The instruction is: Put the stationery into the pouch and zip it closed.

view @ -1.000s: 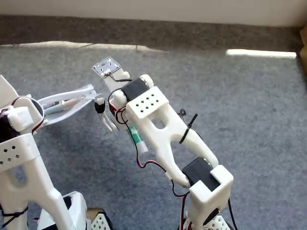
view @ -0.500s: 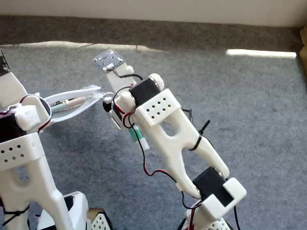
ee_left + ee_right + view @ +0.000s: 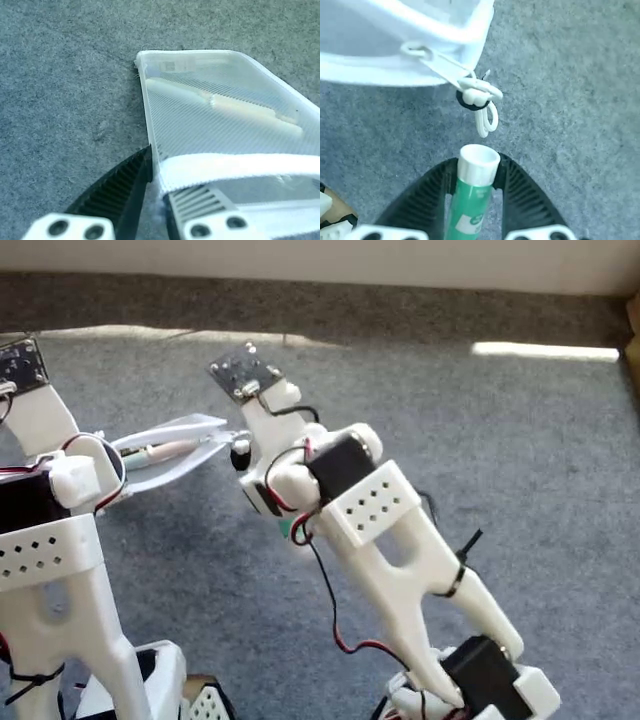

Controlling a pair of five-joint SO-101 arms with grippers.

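Observation:
My left gripper [image 3: 157, 186] is shut on the white zip band of a translucent mesh pouch [image 3: 220, 120], which it holds off the carpet. A pale pen-like item [image 3: 215, 102] lies inside the pouch. In the high view the pouch [image 3: 170, 445] sticks out from the left arm toward the right arm. Its zip pull [image 3: 476, 100], a black bead with a white cord loop, hangs just beyond my right gripper [image 3: 477, 167]. That gripper is shut on a green tube with a white cap [image 3: 472, 200], cap end toward the pouch [image 3: 395, 40]. A bit of the green tube [image 3: 288, 530] shows under the right arm.
Grey carpet [image 3: 520, 460] covers the whole floor, with open room to the right and far side. A pale wall edge [image 3: 400, 270] runs along the back. Both arm bases [image 3: 150, 680] stand at the near edge.
The right arm has risen with the green tube. The left arm and the pouch have shifted right.

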